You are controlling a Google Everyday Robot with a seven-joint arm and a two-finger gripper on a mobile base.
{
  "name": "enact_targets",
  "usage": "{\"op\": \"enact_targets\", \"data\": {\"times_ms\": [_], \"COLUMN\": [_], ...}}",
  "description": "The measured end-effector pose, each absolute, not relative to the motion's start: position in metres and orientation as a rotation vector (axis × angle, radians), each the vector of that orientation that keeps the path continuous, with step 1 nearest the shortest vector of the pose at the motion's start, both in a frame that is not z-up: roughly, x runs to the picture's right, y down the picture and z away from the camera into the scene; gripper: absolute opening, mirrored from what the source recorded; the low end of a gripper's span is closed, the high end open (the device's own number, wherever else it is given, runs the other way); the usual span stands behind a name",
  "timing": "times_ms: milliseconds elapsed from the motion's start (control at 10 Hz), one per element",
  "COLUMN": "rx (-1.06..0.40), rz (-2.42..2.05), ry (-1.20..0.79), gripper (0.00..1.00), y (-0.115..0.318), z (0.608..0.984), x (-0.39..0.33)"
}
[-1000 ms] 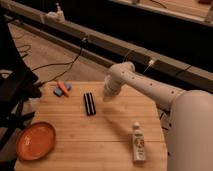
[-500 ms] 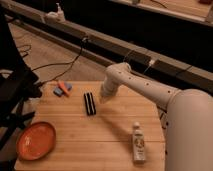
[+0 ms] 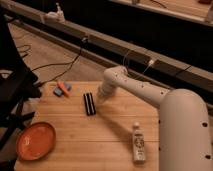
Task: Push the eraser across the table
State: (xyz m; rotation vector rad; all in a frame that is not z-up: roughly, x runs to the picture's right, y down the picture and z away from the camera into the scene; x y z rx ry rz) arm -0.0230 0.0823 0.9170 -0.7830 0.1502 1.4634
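**Gripper edges left, now beside the eraser**

Since a second ago the gripper (image 3: 101,94) has slid a little left across the table (image 3: 100,150), closing the gap to the eraser (image 3: 89,103). Part of that shift shows by half a second ago, and it keeps moving left after. Eraser itself has not moved: same spot, same orientation.

Eraser lies flat on the far-middle part of the table. Its long axis runs roughly away from the camera, and the lengthwise groove is visible. Gripper sits low, just beside the eraser's right side near its far end. Whether they touch cannot be told. Gripper state cannot be told either, since the tip is a pale blur against the wood.

White arm (image 3: 140,90) comes in from the right, bends at a rounded joint above the far table edge, and angles down-left to the gripper.

Blue-and-orange item (image 3: 62,89) lies to the eraser's left near the far-left corner, apart from it. Orange plate (image 3: 36,141) sits at the near-left corner. Clear bottle (image 3: 138,142) lies on its side at the near right, well apart from the eraser and gripper.
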Motion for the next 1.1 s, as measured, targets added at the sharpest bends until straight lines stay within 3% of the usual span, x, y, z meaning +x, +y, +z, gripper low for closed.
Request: {"op": "enact_targets", "data": {"times_ms": [500,1100], "rx": [-0.831,-0.921], "rz": [1.470,1.377], "ry": [0.144,0.058], "gripper": [0.00,0.00], "y": [0.101,0.104], "z": [0.935,0.945], "x": [-0.032,-0.102]}}
